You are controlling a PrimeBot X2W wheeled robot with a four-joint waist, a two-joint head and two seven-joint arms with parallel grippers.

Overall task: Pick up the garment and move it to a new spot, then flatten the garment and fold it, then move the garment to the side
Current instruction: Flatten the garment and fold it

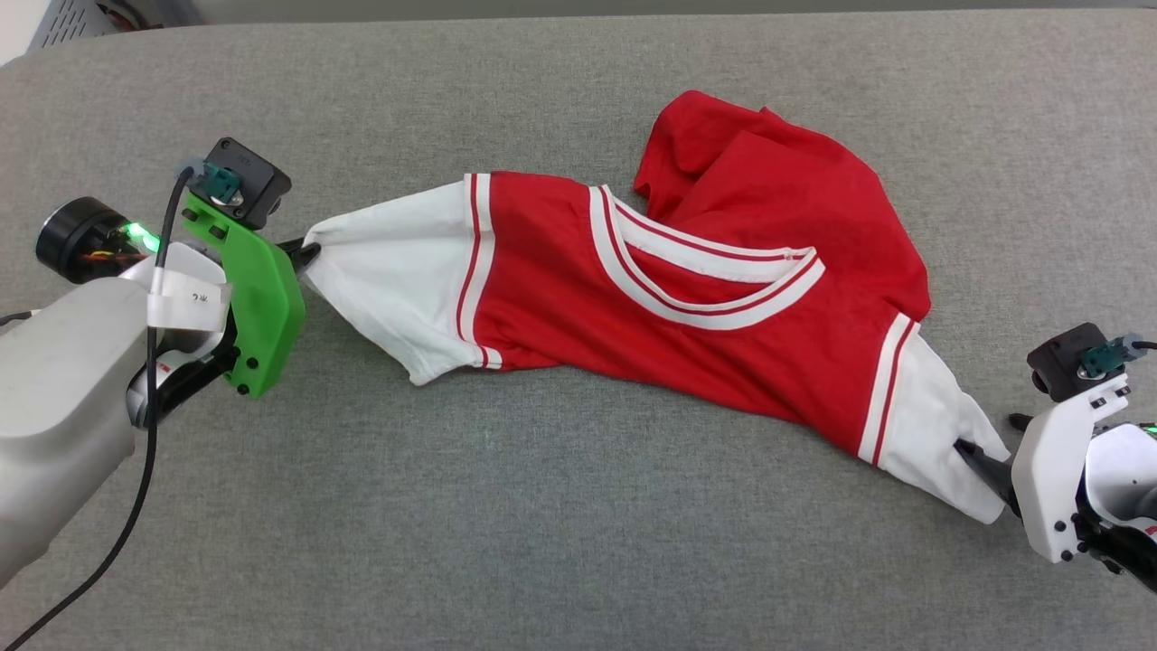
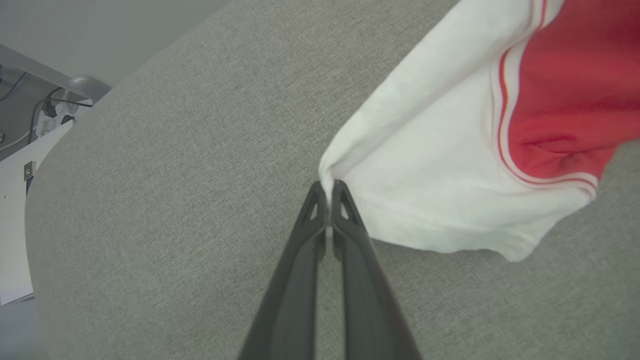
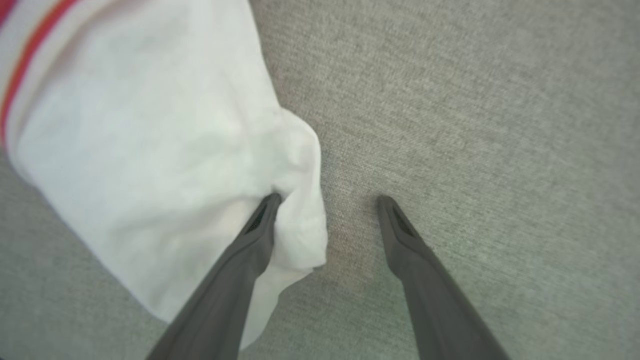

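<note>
Plainly, the garment lies crumpled across the middle of the grey surface, body bunched toward the far side, and the left gripper is clamped on only the very tip of the white sleeve at the left, so a hard pull could drag that thin pinch free. The right gripper stands wide open at the near right, one finger against the other sleeve's edge, one over bare surface; closing from here might catch a mere fold or nothing, leaving the shirt skewed
</note>
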